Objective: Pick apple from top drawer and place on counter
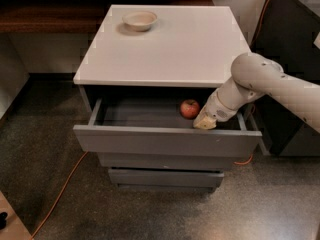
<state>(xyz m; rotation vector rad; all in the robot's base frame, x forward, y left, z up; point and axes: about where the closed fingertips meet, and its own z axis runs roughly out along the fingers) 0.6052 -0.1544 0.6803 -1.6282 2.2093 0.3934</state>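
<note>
The top drawer (165,140) of the grey cabinet stands pulled open. The small red apple (189,108) lies inside it, right of the middle, nearer the front. My gripper (205,123) reaches down into the drawer from the right, its tip just right of and in front of the apple, close to it. The arm (260,84) comes in from the right edge over the drawer's right side. The white counter (170,44) is the cabinet's top slab.
A shallow beige bowl (140,20) sits at the counter's back left. Two shallower grey drawers (160,169) are closed below. A dark wooden ledge (45,16) runs behind on the left. A dark cabinet (285,39) stands at the right. An orange cable (60,194) lies on the floor.
</note>
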